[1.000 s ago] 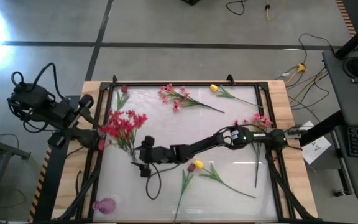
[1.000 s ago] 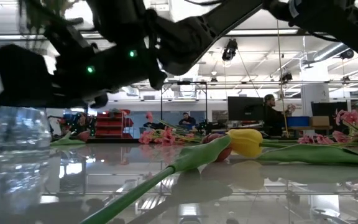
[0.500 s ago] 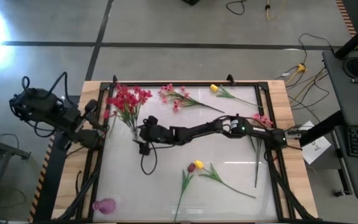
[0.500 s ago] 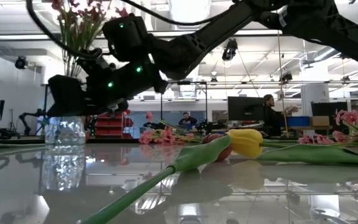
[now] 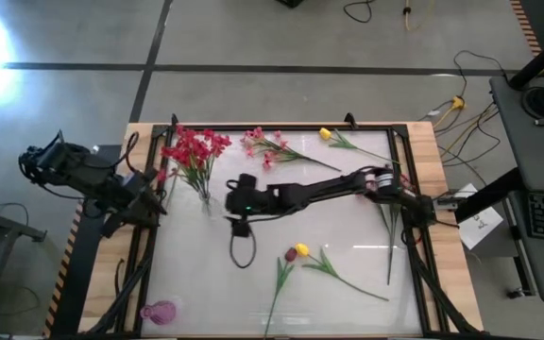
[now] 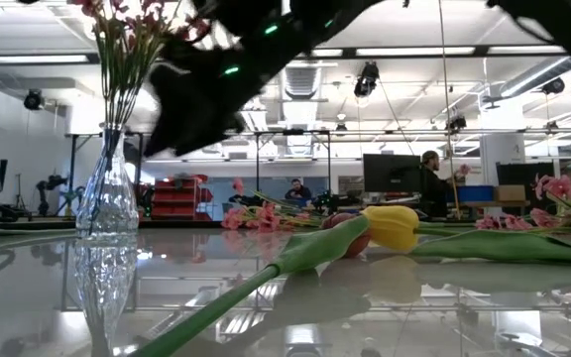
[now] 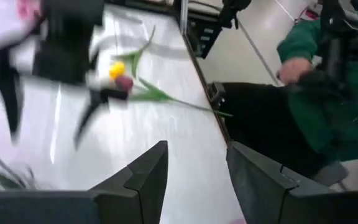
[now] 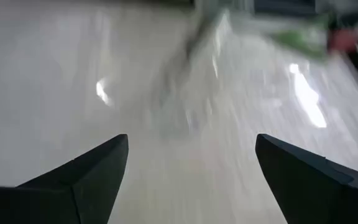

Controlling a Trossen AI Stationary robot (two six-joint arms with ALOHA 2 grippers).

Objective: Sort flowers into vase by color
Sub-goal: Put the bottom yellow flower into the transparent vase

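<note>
Jaws released on both: right gripper [image 8: 188,171] empty above mid-table, left gripper [image 7: 194,180] off table's left edge. Red flowers [image 5: 192,151] upright in glass vase [image 6: 107,193], far-left corner; yellow tulip [image 5: 301,250] lying near front.

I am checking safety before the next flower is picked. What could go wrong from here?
1. The glass vase with the red flowers is tall and narrow; the right pincer, open beside it, may tip it.
2. The yellow tulip and the dark red bud lie touching, so one grasp may catch both colours.
</note>
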